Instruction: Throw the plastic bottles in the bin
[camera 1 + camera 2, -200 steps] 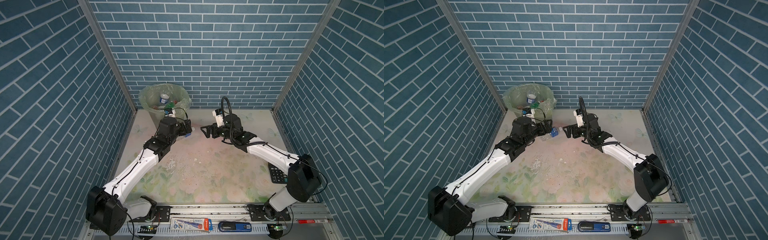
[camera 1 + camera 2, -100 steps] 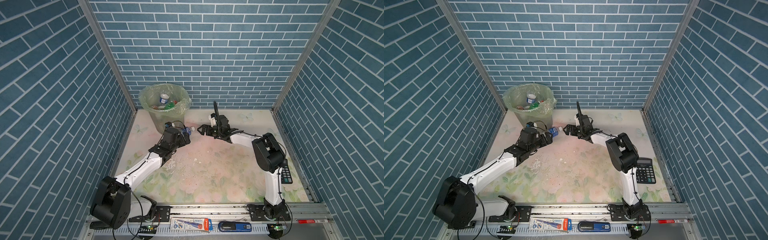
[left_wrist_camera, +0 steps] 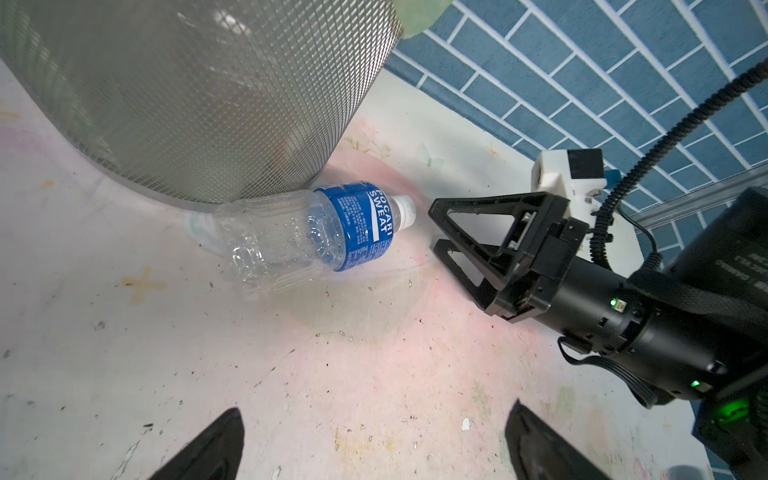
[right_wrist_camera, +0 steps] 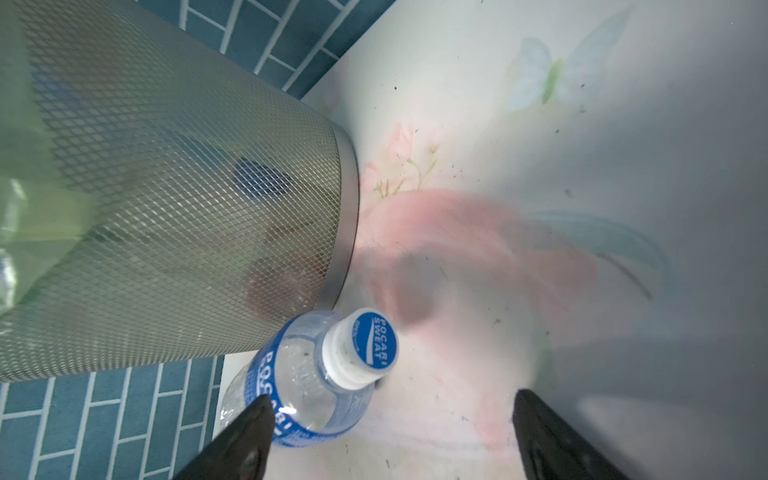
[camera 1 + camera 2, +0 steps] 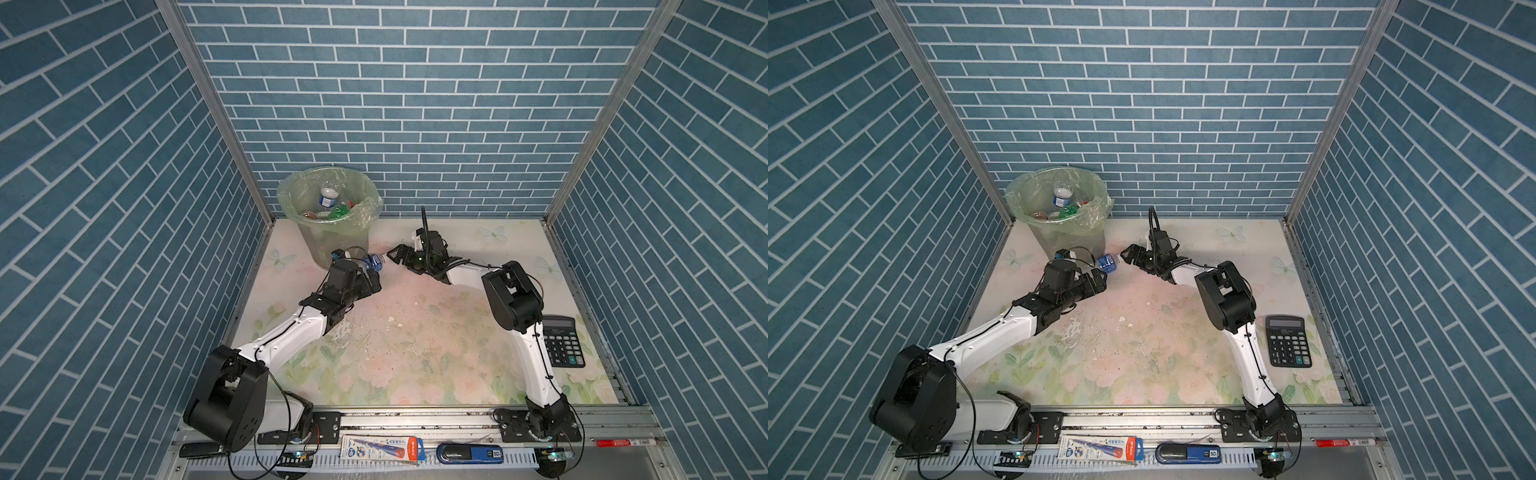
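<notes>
The plastic bottle [image 3: 316,237] lies on its side on the table [image 5: 415,332], close against the foot of the bin [image 3: 187,95], its cap turned away from the bin wall. It is clear and crumpled, and its blue label and white-and-blue cap both read "POCARI SWEAT". The bin stands in the far left corner, near both brick walls, so the bottle is hemmed in on that side. Flowered table top lies open toward the middle and the right.

The right gripper [image 3: 436,226] sits low on the table, its fingertips just beside the cap. Its jaws stand apart and are not closed on the bottle. In the right wrist view one finger [image 4: 245,436] overlaps the bottle's shoulder, but whether it touches cannot be told. The left gripper [image 3: 374,415] faces the bottle from the near side, jaws wide apart with only bare table between them.

Inside the bin lie more bottles, among them a clear one with a blue label [image 5: 328,199] and a green one [image 5: 338,211]. A black calculator [image 5: 563,340] lies well apart by the right edge. Its small print cannot be read.
</notes>
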You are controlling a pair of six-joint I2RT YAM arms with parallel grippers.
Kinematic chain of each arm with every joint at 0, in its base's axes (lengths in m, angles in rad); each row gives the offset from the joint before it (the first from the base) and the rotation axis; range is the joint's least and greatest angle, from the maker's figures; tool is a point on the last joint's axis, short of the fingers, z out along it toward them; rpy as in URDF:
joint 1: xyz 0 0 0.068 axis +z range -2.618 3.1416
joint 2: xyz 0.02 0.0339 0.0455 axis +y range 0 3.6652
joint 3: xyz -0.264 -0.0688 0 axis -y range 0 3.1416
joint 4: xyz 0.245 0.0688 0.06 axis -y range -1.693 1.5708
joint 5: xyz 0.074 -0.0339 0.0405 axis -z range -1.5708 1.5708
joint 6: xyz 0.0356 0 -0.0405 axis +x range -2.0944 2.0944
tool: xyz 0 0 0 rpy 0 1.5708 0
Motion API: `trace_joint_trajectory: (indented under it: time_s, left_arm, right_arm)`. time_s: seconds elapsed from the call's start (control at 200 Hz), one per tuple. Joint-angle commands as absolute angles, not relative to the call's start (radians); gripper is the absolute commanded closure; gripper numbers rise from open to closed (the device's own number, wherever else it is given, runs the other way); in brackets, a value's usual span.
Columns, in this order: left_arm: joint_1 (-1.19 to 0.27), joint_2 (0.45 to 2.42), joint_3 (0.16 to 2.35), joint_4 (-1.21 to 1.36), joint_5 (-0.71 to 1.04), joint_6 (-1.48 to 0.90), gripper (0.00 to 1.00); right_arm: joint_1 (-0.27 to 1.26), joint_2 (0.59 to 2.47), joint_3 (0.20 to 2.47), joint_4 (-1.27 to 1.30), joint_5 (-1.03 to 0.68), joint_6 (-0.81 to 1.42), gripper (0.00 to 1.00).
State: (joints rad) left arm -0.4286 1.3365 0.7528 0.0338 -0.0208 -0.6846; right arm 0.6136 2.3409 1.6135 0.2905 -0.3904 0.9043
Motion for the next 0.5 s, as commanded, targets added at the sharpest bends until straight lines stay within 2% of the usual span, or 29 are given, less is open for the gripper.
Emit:
trace_joint_trajectory:
  time_s: [0.0,0.315,0.495]
  left_arm:
    - [-0.422,1.349,0.737,0.055,-0.022,-0.686,0.01]
    - [-0.423,1.342,0.716,0.058,-0.032,-0.688,0.01]
    - [-0.422,1.311,0.706,0.036,-0.046,-0.676,0.01]
  right_arm:
    - [0.636,2.36,1.696,0.31,-0.406,0.958,0.12]
    - [0.652,2.458,1.792,0.403,-0.391,1.135,0.18]
    - [0.659,2.471,1.771,0.433,-0.343,1.208,0.22]
